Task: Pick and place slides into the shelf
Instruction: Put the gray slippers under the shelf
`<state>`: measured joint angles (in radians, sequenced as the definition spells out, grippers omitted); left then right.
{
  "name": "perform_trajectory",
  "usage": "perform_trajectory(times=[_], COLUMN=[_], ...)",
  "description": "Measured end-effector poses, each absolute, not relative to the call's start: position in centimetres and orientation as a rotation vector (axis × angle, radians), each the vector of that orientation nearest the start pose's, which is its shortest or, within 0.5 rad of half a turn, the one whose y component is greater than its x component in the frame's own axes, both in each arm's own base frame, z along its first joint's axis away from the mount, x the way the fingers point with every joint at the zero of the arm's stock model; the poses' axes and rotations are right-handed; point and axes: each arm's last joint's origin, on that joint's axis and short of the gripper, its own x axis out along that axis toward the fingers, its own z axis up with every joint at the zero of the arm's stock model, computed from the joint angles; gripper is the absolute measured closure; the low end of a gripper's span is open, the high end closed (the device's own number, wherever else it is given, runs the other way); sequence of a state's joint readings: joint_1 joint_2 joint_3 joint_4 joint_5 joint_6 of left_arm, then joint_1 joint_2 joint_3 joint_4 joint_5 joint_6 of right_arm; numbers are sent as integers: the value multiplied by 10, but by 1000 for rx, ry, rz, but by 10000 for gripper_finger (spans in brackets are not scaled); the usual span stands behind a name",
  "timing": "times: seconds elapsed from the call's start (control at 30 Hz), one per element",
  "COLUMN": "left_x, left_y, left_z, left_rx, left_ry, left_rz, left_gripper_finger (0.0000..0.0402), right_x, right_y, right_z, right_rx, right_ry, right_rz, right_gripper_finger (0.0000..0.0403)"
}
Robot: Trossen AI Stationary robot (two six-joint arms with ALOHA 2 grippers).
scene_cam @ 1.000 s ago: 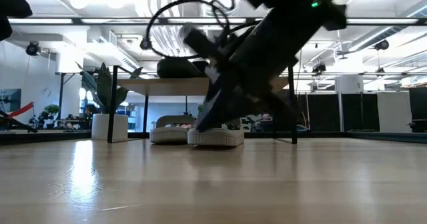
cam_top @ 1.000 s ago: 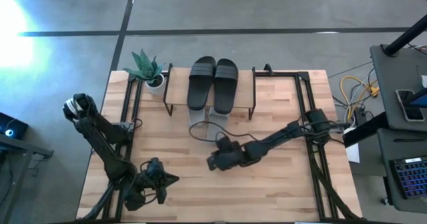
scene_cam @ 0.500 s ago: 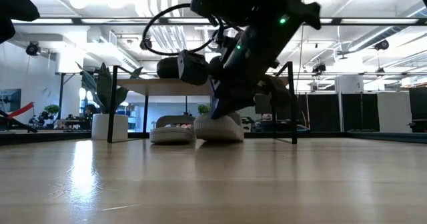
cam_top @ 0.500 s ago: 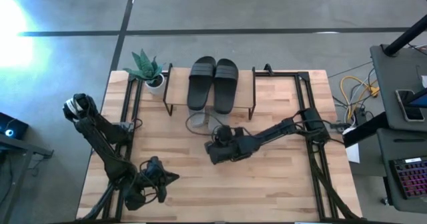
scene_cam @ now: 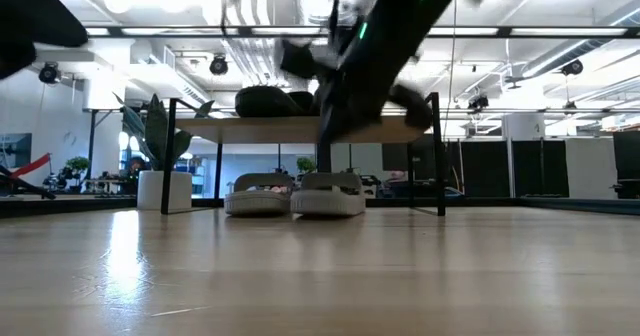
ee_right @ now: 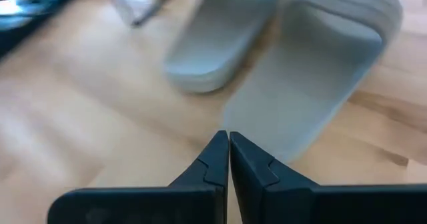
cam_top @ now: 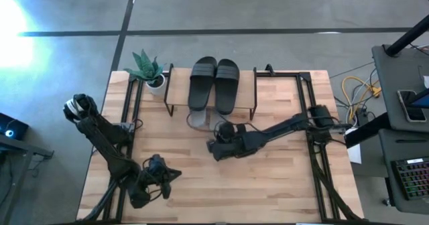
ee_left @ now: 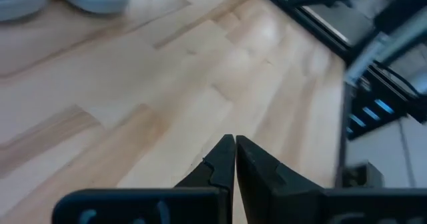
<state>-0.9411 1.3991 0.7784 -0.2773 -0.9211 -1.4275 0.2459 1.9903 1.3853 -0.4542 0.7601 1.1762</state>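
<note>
The two black slides (cam_top: 214, 84) lie side by side on the shelf's top board (cam_top: 245, 84). Both grey slides (scene_cam: 295, 196) rest flat on their soles on the table under that board (scene_cam: 215, 129), next to each other; the right wrist view shows them (ee_right: 267, 64) just ahead of the fingers. My right gripper (cam_top: 210, 146) (ee_right: 227, 139) is shut and hovers just on the near side of the grey pair, raised off the table. My left gripper (cam_top: 171, 177) (ee_left: 234, 141) is shut and waits near the table's near left corner.
A potted plant (cam_top: 151, 74) stands at the shelf's left end, white pot (scene_cam: 165, 189) on the table. Black frame rails (cam_top: 310, 98) run along both sides of the table. Bare wood (cam_top: 268, 185) stretches between the shelf and the near edge.
My right gripper nudged a grey slide toward the shelf, into line beside the other grey slide. It then rose clear. That slide now lies flat under the shelf board.
</note>
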Motion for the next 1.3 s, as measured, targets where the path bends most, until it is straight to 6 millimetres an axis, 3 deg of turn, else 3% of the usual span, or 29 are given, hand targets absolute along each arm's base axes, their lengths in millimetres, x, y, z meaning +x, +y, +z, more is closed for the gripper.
perform_trajectory(times=[0.2, 0.33, 0.43, 0.6, 0.9, 1.1, 1.3], left_x=[193, 208, 215, 216, 215, 215, 215], left_y=[-176, -160, -154, -155, -157, -158, -158], left_z=[199, 199, 203, 213, 218, 218, 218], left_rx=[-660, -584, -587, -627, -654, -653, -625], left_ry=[486, 536, 536, 490, 470, 469, 476], left_rz=[412, 425, 415, 372, 346, 342, 337], left_gripper_finger=[402, 402, 402, 402, 402, 402, 402], right_x=[369, 348, 344, 359, 395, 400, 402], right_y=[111, 119, 121, 113, 75, 55, 43], right_z=[233, 249, 240, 202, 153, 131, 127], right_rx=[485, 516, 577, 653, 645, 617, 541], right_ry=[521, 553, 639, 740, 777, 798, 734], right_rz=[-756, -761, -751, -754, -751, -831, -928], right_gripper_finger=[394, 394, 394, 394, 394, 394, 394])
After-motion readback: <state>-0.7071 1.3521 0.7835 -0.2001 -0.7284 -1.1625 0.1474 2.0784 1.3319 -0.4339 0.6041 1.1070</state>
